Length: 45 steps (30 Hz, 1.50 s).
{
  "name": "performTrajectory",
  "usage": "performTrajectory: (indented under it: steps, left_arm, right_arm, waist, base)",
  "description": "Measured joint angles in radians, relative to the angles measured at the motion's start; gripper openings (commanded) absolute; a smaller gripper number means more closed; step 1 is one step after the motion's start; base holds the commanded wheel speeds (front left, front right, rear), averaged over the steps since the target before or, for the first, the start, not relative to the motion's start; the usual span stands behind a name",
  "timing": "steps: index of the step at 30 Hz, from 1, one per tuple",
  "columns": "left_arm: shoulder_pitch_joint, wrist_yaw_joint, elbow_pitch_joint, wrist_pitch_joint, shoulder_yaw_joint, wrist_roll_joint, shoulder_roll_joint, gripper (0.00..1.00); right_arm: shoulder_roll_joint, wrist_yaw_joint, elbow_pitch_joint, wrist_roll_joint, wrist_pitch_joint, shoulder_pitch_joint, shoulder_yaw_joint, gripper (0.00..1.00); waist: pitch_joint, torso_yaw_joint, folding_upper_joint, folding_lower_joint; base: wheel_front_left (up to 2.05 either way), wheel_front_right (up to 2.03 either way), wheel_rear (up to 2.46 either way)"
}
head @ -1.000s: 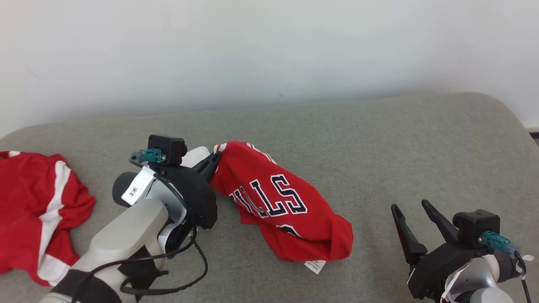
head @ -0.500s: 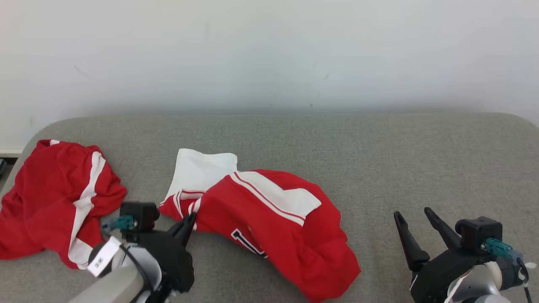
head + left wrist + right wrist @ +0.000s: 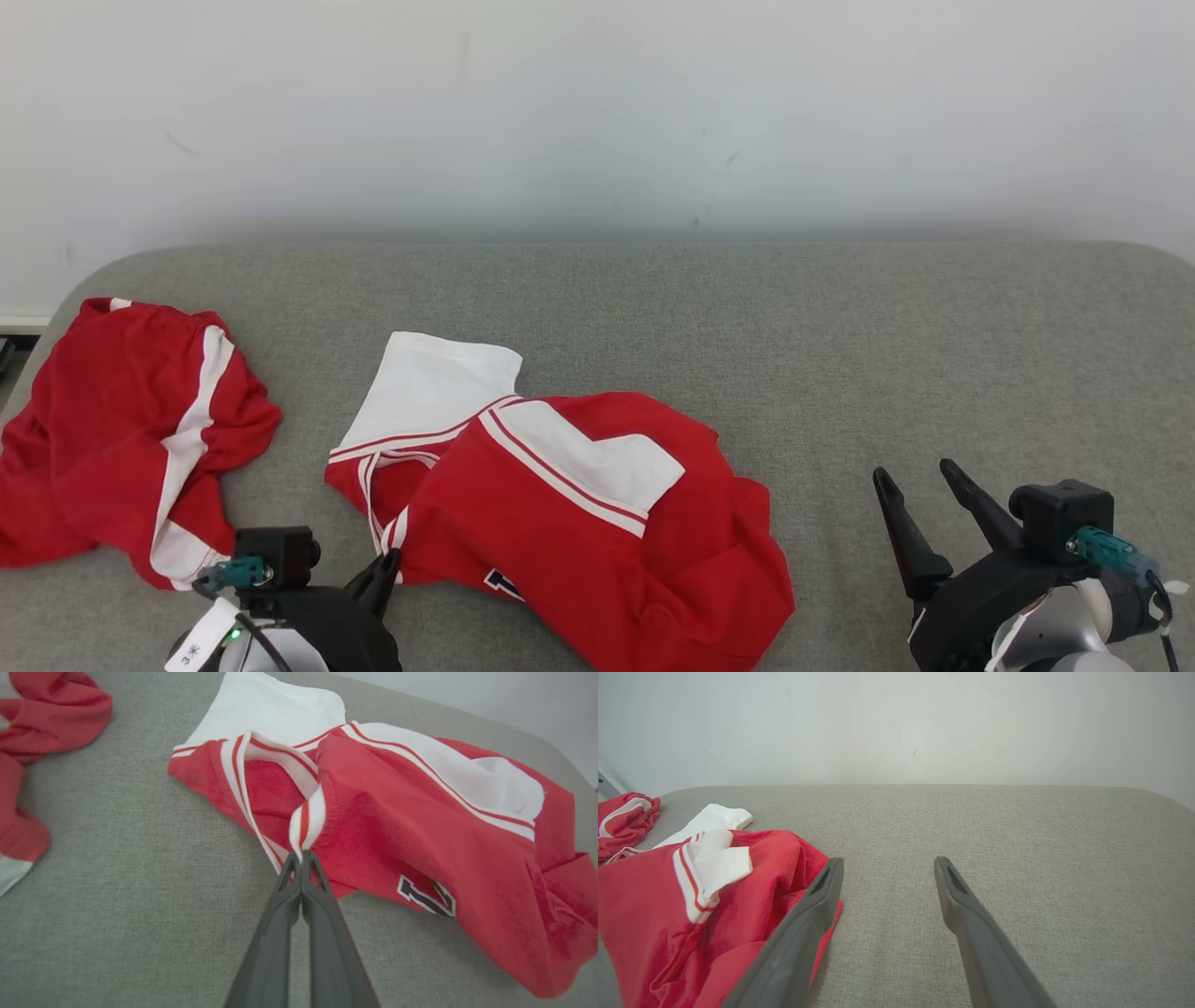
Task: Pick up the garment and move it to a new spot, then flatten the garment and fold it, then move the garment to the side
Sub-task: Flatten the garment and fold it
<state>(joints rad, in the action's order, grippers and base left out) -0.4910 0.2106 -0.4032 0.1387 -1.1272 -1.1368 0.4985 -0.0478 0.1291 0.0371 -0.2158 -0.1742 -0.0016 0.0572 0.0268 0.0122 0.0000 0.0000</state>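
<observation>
Grey cushion (image 3: 840, 355) spreads open right of the garment (image 3: 597, 541), collar (image 3: 306, 821) pinched in left end effector (image 3: 301, 858); right end effector (image 3: 913, 469) gapes.

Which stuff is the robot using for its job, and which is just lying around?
In the job: the jersey, pinched at its striped trim by the left gripper; the open right gripper.
Just lying about: the crumpled red garment at the left.

Open grey surface (image 3: 934, 355) right of jersey (image 3: 597, 532).

Grey padded surface (image 3: 747, 317) carries the jersey (image 3: 579, 523) and another red garment (image 3: 93, 439).
</observation>
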Motion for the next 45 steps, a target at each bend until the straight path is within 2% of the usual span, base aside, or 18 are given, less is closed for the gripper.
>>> performTrajectory:
  steps: [3, 4, 5, 6, 12, 19, 30, 33, 35, 36, 37, 45]
  left_arm:
    - [0.003, 0.005, -0.023, -0.001, -0.003, -0.001, -0.005, 0.00]
    - [0.003, 0.011, -0.027, 0.004, -0.002, 0.001, -0.007, 0.36]
    - [0.002, 0.017, -0.030, 0.013, 0.001, 0.002, -0.009, 0.91]
    - [0.002, 0.020, -0.031, 0.022, 0.004, 0.004, -0.010, 1.00]
    - [-0.020, 0.056, -0.007, 0.072, 0.027, 0.041, -0.006, 1.00]
    - [-0.055, 0.069, 0.034, 0.078, 0.035, 0.068, -0.002, 1.00]
    - [-0.139, -0.005, -0.053, 0.028, 0.031, 0.059, -0.046, 1.00]
    - [-0.165, -0.039, -0.141, 0.002, 0.025, 0.053, -0.064, 1.00]
    - [-0.171, -0.046, -0.163, -0.009, 0.018, 0.054, -0.066, 1.00]
    - [-0.182, -0.065, -0.204, -0.017, 0.012, 0.055, -0.077, 1.00]
    - [-0.182, -0.065, -0.204, -0.017, 0.012, 0.055, -0.077, 1.00]
    - [-0.257, -0.151, -0.357, -0.085, -0.017, 0.057, -0.122, 1.00]
  right_arm:
    - [0.000, 0.000, 0.000, 0.000, 0.000, -0.005, 0.002, 1.00]
    - [0.000, 0.000, 0.000, -0.001, 0.000, -0.007, 0.002, 1.00]
    - [0.000, 0.000, 0.000, -0.001, 0.000, -0.008, 0.003, 1.00]
    - [0.000, 0.000, 0.000, -0.001, 0.000, -0.008, 0.004, 1.00]
    - [0.000, 0.000, 0.000, -0.002, 0.001, -0.008, 0.006, 1.00]
    - [0.000, 0.000, 0.002, -0.003, 0.001, -0.019, -0.003, 1.00]
    - [0.000, 0.000, 0.002, -0.001, -0.003, -0.033, -0.009, 1.00]
    - [0.000, 0.000, 0.002, 0.000, -0.003, -0.037, -0.012, 1.00]
    - [0.000, 0.000, 0.002, 0.000, -0.003, -0.040, -0.014, 1.00]
    - [0.000, 0.000, 0.002, 0.000, -0.003, -0.043, -0.015, 1.00]
    - [0.000, 0.000, 0.002, 0.000, -0.003, -0.043, -0.015, 1.00]
    - [0.000, 0.000, 0.009, 0.000, -0.002, -0.056, -0.023, 1.00]
  waist:
    - [0.004, -0.001, 0.0000, 0.0000]
    - [0.005, -0.001, 0.0000, 0.0000]
    - [0.006, -0.002, 0.0000, 0.0000]
    - [0.007, -0.002, 0.0000, 0.0001]
    - [0.008, -0.008, 0.0000, 0.0000]
    - [0.010, -0.035, 0.0000, 0.0000]
    - [0.018, -0.113, 0.0000, 0.0000]
    - [0.026, -0.149, 0.0000, 0.0001]
    - [0.028, -0.158, 0.0000, 0.0001]
    - [0.032, -0.174, 0.0000, 0.0001]
    - [0.032, -0.174, 0.0000, 0.0001]
    - [0.054, -0.210, 0.0000, 0.0001]
  base:
    - [0.00, 0.00, 0.00]
    - [0.00, 0.00, 0.00]
    - [0.00, 0.00, 0.00]
    - [0.00, 0.00, 0.00]
    - [0.00, 0.00, 0.00]
    - [0.00, 0.00, 0.00]
    - [0.00, 0.00, 0.00]
    - [0.00, 0.00, 0.00]
    - [0.00, 0.00, 0.00]
    - [0.00, 0.00, 0.00]
    - [0.00, 0.00, 0.00]
    - [0.00, 0.00, 0.00]
